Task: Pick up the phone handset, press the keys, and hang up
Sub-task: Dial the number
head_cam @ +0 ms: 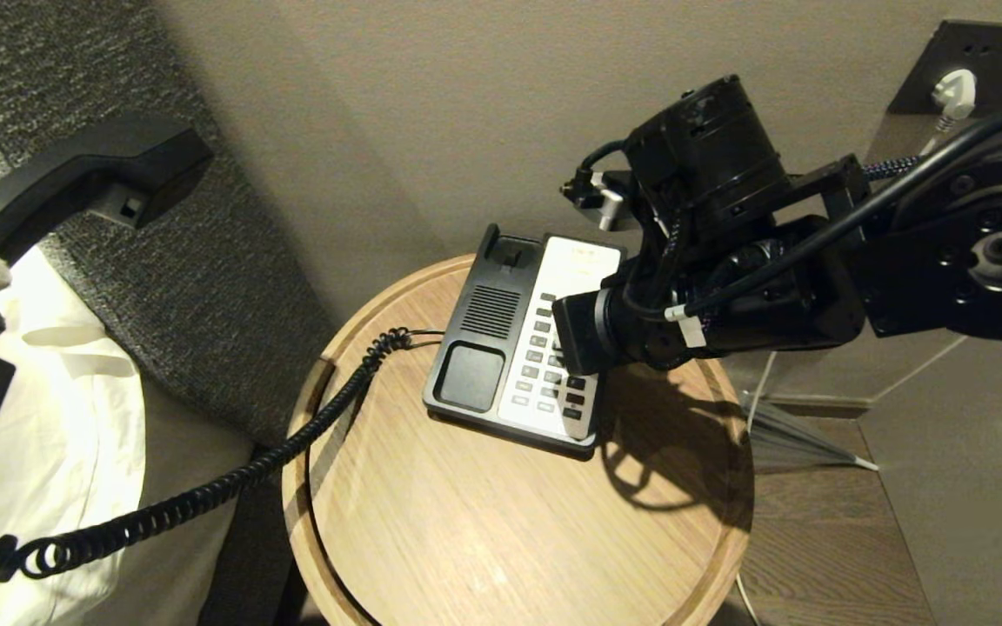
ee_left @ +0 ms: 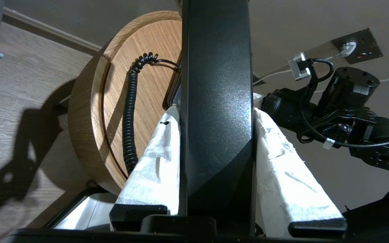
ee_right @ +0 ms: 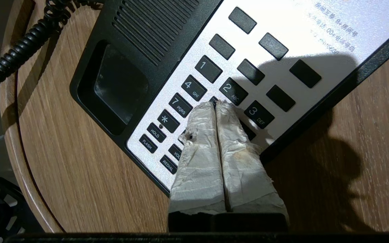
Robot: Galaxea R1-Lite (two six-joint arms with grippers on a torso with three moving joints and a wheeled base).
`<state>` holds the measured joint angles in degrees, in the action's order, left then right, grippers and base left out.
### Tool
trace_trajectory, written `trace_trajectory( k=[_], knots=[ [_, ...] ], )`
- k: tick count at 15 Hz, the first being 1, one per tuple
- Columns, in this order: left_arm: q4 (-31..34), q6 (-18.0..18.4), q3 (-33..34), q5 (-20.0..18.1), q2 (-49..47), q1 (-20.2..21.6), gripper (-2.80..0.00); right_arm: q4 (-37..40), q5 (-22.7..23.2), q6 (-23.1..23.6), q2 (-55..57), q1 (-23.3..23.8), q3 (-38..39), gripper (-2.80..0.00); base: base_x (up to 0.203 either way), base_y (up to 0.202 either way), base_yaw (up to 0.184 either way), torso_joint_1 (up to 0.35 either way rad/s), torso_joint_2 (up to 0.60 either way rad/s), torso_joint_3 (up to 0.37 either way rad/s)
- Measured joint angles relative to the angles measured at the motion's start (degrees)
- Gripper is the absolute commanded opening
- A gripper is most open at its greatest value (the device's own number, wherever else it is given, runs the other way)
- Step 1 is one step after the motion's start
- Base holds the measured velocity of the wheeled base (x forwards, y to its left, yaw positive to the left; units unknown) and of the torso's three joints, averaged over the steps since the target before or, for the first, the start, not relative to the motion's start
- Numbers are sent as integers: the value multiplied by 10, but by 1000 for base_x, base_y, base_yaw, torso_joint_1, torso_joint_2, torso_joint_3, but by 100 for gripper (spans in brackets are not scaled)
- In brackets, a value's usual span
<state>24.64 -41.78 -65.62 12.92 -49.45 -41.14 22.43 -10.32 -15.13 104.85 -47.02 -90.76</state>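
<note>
Round wooden bench [head_cam: 484, 522] holds the phone base [head_cam: 501, 348]; my right pincer [ee_right: 215, 105], pressed together, could hit two keys [ee_right: 233, 91]; my left pincer [ee_left: 216, 111] clamps the phone handset [ee_left: 216, 101].

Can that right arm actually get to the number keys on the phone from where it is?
Probably yes: the right gripper, fingers shut, is over the phone base's keypad, and the left gripper holds the handset aside.
</note>
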Motion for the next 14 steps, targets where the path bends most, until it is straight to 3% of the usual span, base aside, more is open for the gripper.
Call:
trace_trajectory(
  k=[14],
  knots=[
    [-1, 0, 2, 0, 3, 0, -280, -7, -2, 3, 13, 2, 9, -280, 0, 0, 0, 0, 0, 0]
  ],
)
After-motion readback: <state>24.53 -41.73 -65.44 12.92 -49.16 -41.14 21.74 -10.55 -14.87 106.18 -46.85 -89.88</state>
